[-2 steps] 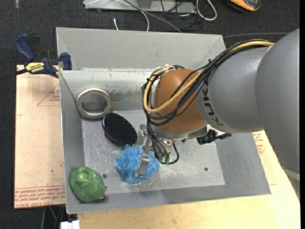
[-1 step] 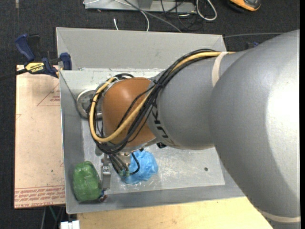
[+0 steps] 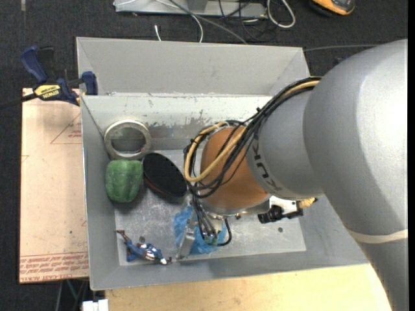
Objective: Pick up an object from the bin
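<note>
Over a grey metal bin (image 3: 188, 70), viewed from above and a little to one side, a large grey robot arm (image 3: 363, 141) is extended in from the view's right, and much of the bin's right half is covered by it. At the arm's wrist an orange cover (image 3: 227, 173) is fitted, with black and yellow cables (image 3: 194, 154) looped around it. Just below that cover the gripper (image 3: 196, 233) is seen low over the bin floor, near the front wall and about midway along it. Whether the gripper is open or closed cannot be told.

Three larger things are grouped in the bin's left part. A green rounded lump (image 3: 124, 180) is set near the left wall. A black oval thing (image 3: 164, 177) lies just beside it, on the side nearer the arm. A silver ring-shaped thing (image 3: 128, 139) is placed behind both, close to the back wall.

A crumpled blue thing (image 3: 179, 224), perhaps a wrapper, is found directly under the gripper, with parts of it spread out to either side. As the nearest thing by far, it is judged the likely pick, with little sideways travel called for. Its long axis cannot be made out, since its middle is covered.

Smallest, a little blue toy figure (image 3: 142, 250) is seen near the front left corner, apart from the gripper.
</note>
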Tool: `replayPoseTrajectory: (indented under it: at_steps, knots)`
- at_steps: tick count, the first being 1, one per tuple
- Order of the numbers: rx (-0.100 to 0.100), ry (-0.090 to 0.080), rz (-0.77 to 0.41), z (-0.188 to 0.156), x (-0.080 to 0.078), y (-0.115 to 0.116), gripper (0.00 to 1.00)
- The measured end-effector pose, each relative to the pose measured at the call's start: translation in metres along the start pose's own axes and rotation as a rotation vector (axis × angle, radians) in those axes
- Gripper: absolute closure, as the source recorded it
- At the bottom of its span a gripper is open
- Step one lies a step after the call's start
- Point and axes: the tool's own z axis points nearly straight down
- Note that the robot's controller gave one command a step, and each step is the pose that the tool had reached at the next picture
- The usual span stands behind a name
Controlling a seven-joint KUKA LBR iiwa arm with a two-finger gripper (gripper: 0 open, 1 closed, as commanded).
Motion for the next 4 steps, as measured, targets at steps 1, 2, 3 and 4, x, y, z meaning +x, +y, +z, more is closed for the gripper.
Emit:
replayPoseTrajectory:
  at_steps: [1, 2, 3, 4]
  knots:
    - [0.068, 0.008, -0.237, 0.001, 0.034, 0.093, 1.00]
    - [0.068, 0.008, -0.236, 0.001, 0.034, 0.093, 1.00]
    - [0.044, 0.004, -0.234, -0.001, 0.033, 0.084, 1.00]
    - [0.050, 0.004, -0.239, -0.026, 0.034, 0.089, 1.00]
